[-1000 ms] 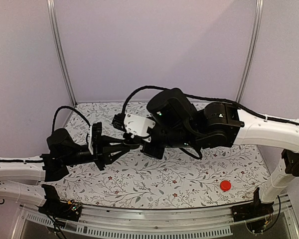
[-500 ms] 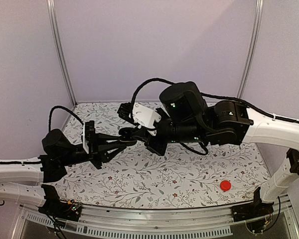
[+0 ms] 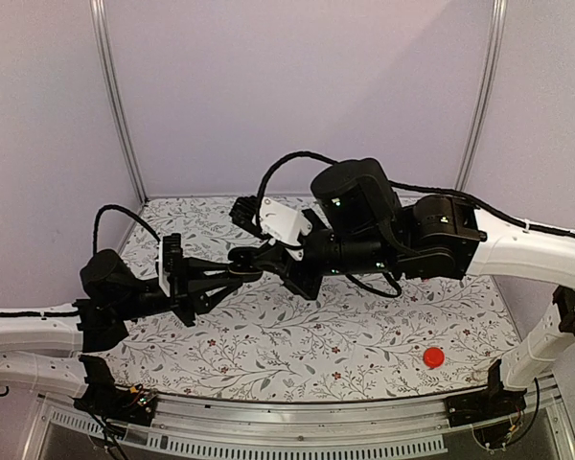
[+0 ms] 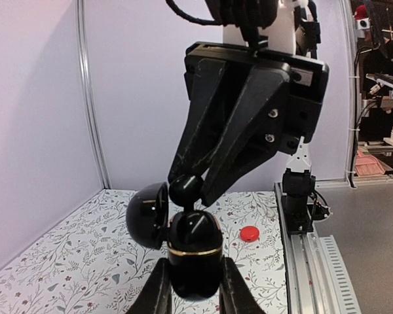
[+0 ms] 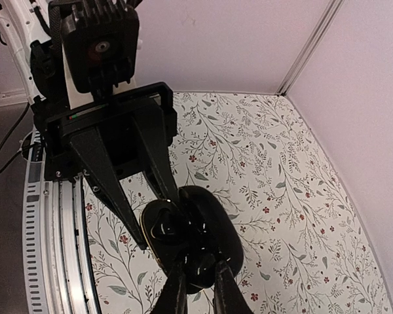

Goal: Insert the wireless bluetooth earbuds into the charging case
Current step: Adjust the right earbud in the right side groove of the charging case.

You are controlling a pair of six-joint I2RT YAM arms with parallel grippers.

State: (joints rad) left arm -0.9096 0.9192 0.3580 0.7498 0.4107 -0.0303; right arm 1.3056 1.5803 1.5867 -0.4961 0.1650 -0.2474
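The glossy black charging case (image 4: 195,255) is held up in the air, upright, with my left gripper (image 4: 195,278) shut on its lower half. Its round lid (image 4: 147,212) is swung open to the left. My right gripper (image 4: 188,190) comes down from above, shut on a black earbud (image 4: 185,188) that touches the case's open top. From the right wrist view the earbud (image 5: 200,261) sits between my right gripper (image 5: 198,269) fingers over the open case (image 5: 162,222). In the top view both grippers, left (image 3: 241,275) and right (image 3: 254,259), meet above the table's middle left.
A flat red disc (image 3: 433,357) lies on the floral table cover (image 3: 345,326) at the front right, also seen as the red disc (image 4: 249,233) in the left wrist view. Metal posts (image 3: 115,96) and plain walls enclose the back.
The right arm has turned its gripper a little over the case. The left arm has drawn back a little to the left, still holding the case. Almost nothing moved in the last half second.
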